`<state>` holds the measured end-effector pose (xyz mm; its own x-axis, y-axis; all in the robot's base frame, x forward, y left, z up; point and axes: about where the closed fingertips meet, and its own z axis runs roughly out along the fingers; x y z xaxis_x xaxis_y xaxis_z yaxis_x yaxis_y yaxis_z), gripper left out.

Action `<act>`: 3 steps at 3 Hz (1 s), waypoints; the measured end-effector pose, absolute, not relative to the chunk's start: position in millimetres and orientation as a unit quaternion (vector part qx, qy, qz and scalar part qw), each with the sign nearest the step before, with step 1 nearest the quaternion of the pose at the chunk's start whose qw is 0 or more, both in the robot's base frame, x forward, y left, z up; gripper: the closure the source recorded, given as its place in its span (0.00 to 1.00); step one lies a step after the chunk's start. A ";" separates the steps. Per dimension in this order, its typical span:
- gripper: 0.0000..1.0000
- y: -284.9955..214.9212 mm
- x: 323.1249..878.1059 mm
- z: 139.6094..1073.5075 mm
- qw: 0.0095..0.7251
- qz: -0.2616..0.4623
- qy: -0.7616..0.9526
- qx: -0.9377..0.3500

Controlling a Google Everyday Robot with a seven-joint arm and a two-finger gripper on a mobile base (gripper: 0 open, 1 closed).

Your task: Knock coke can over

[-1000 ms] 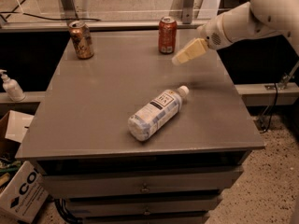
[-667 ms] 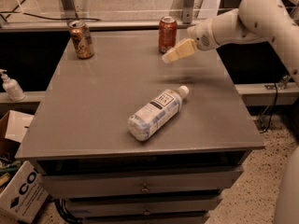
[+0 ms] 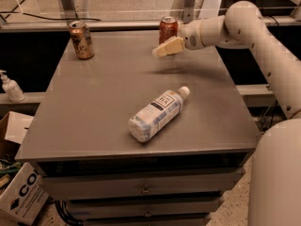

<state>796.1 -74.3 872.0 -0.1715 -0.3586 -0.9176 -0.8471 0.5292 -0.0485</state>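
Arm (image 3: 275, 74): white; rises along the right edge of the view, bends, then reaches left.
Elbow (image 3: 243, 18): rounded joint at the upper right, the highest part of the arm.
Forearm (image 3: 214, 31): runs left from the elbow, sloping slightly down.
Wrist (image 3: 190, 36): short white segment joining forearm and gripper.
Gripper (image 3: 168, 47): beige, at the arm's left end in the upper centre of the view; points left and slightly down.

grey drawer cabinet (image 3: 94, 121), speckled floor (image 3: 235, 214), cardboard box (image 3: 21, 199) at left
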 end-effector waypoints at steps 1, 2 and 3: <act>0.00 -65.8 815.1 870.9 0.509 0.255 0.707 -0.419; 0.00 -60.9 822.5 877.8 0.524 0.264 0.688 -0.427; 0.00 -62.2 807.3 894.3 0.534 0.290 0.666 -0.433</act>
